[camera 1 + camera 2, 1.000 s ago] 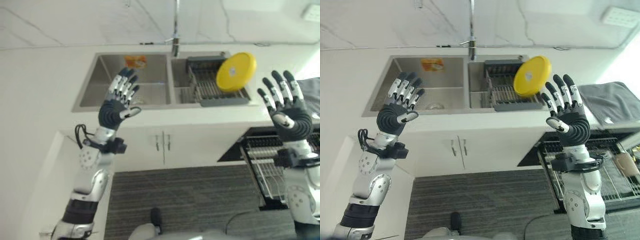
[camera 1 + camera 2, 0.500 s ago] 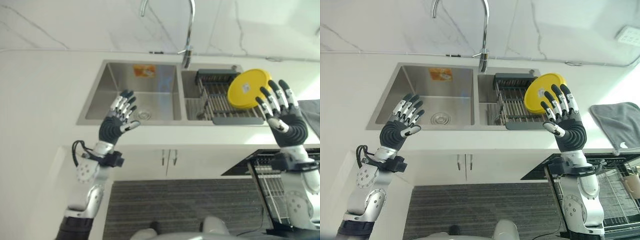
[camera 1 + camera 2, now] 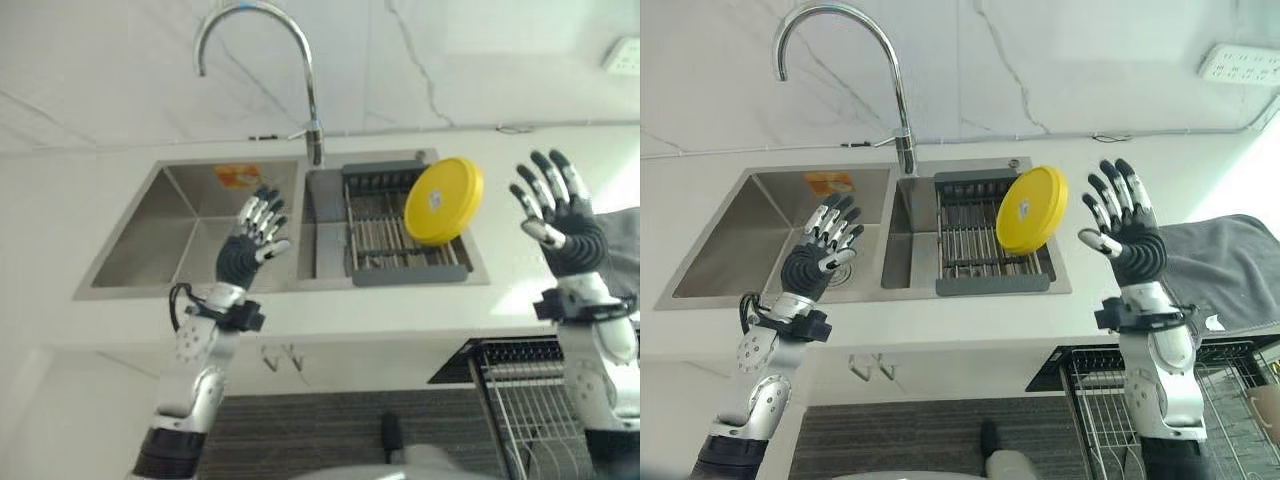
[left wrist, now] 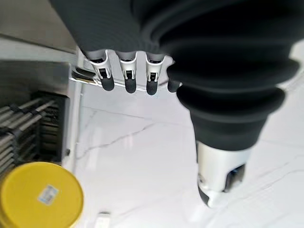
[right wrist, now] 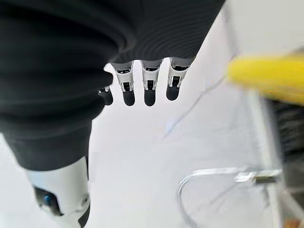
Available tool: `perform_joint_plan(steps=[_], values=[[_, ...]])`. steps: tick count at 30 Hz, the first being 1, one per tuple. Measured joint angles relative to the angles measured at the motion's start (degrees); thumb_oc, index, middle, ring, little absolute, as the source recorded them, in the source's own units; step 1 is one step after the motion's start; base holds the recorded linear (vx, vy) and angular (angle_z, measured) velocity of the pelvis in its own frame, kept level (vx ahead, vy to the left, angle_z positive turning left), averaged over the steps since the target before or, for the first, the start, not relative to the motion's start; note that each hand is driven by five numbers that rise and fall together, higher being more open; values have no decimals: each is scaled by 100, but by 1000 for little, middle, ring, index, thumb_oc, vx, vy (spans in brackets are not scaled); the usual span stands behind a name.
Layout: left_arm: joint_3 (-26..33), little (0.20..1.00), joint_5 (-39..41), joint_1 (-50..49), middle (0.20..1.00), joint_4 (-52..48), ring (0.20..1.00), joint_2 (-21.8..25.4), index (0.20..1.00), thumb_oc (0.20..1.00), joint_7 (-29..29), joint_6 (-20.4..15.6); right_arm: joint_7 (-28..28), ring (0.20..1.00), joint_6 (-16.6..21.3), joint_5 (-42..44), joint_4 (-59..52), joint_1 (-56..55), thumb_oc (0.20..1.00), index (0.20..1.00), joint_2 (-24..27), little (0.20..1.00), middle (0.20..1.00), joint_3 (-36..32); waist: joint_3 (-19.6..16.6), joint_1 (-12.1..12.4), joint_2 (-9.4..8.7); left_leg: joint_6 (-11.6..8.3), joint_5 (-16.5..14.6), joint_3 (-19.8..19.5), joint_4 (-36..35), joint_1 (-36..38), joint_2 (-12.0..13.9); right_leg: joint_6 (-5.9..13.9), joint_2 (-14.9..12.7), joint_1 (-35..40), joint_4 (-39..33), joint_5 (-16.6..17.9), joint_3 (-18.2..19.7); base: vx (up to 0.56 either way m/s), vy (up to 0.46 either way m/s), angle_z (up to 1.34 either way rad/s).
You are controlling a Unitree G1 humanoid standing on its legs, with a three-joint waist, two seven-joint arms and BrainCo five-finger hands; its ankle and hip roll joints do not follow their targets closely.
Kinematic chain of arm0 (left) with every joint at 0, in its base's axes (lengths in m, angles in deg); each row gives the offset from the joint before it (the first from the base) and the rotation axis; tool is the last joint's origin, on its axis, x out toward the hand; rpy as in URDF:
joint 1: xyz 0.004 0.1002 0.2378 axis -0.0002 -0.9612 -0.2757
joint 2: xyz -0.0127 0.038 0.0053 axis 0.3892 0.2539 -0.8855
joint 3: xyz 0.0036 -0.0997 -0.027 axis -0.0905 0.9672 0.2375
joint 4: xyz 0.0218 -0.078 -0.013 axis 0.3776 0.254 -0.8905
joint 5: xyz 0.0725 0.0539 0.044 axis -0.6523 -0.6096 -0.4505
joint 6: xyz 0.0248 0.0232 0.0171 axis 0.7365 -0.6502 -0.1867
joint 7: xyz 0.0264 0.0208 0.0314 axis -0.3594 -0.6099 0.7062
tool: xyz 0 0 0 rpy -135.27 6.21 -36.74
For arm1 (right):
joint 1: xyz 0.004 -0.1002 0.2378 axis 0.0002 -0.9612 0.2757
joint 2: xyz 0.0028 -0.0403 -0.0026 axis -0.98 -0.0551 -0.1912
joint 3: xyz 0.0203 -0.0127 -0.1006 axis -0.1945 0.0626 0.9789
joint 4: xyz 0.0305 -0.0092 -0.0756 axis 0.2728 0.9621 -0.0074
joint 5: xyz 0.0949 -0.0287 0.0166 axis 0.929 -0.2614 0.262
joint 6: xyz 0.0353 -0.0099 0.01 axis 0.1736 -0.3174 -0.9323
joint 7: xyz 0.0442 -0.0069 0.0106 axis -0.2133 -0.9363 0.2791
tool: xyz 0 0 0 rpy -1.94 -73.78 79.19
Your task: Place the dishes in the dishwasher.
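Left hand (image 3: 818, 262): fingers straight, spread, empty, over the steel double sink (image 3: 760, 235).
Rack (image 3: 985, 240): one dark ribbed rack in the sink's other basin, between both hands.
Plate (image 3: 1031, 209): one round, smooth yellow plate, tilted against the rack, just left of the right fingers.
Right hand (image 3: 1127, 240): fingers straight, spread, empty.
Dishwasher basket (image 3: 1200, 400): wire, cut off at the edge.

A white bench (image 3: 700, 330) is seen, with a double steel sink (image 3: 730, 235) set into it. A grey cloth (image 3: 1225, 265) is laid on the bench at the right.
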Motion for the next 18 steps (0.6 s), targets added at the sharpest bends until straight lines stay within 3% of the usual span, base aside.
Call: perform_joint_plan(steps=[2,4,6,7,9,13,15,16,18], values=[[3,1000,0,-62,1000,-84,1000,-45,1000,1000,5,-3,-70,1000,-100,83,-76,-102,1000,1000,-59,1000,1000,-21,-2,71,-11,138,129,150,63,-63,-6,-30,0,-19,-2,-21,6,88,-309,6],[95,1000,13,-153,1000,-87,1000,-1,1000,1000,87,-3,-65,1000,-226,135,-67,-428,1000,1000,-114,1000,1000,-132,10,68,-38,131,225,128,583,-376,-1,-138,-4,-69,91,-101,14,105,-288,0],[395,1000,28,-462,1000,-136,1000,56,1000,1000,166,-39,-64,1000,-244,237,-92,-608,1000,1000,-116,1000,1000,-149,42,69,-99,-137,455,-92,973,-565,-50,-194,-77,-2,71,-140,79,95,-97,-8],[429,1000,32,-550,1000,-130,1000,74,1000,1000,218,-74,-62,1000,-280,232,-94,-663,1000,1000,-114,1000,1000,-170,95,78,-194,-217,429,-188,1064,-630,-110,-215,-150,130,-46,-144,79,85,47,7],[363,1000,31,-555,1000,-138,1000,91,1000,1000,407,-132,-70,1000,-327,161,-99,-667,1000,1000,-55,1000,1000,-265,107,68,-229,-240,365,-128,386,-759,-474,-204,-333,230,-135,-138,-55,-9,89,33],[58,1000,-13,-173,1000,-91,1000,114,1000,1000,450,-252,-221,1000,-345,-35,-88,-628,1000,1000,31,1000,1000,-261,125,47,-176,-140,416,164,-88,-1199,-538,-205,-325,221,-165,-140,-380,-39,199,30],[-55,1000,-10,-43,1000,-74,1000,132,1000,1000,445,-263,-291,1000,-326,-46,-106,-576,1000,1000,54,1000,1000,-307,101,24,-114,-112,411,64,-96,-1111,-565,-85,-434,218,-152,-114,-345,10,200,-1],[11,1000,-11,-83,1000,-76,1000,137,1000,1000,443,-263,-328,1000,-322,-50,-130,-616,1000,1000,48,1000,1000,-382,102,-31,-83,-121,569,175,-220,-1036,-632,66,-532,227,-129,-101,-325,32,137,-6],[229,1000,-11,-148,1000,-80,1000,218,1000,1000,370,-264,-425,1000,-318,-107,-397,-792,1000,1000,-97,1000,1000,-358,86,-51,-253,85,654,316,-419,-845,-991,335,-893,282,-133,-97,-290,32,119,-6]])
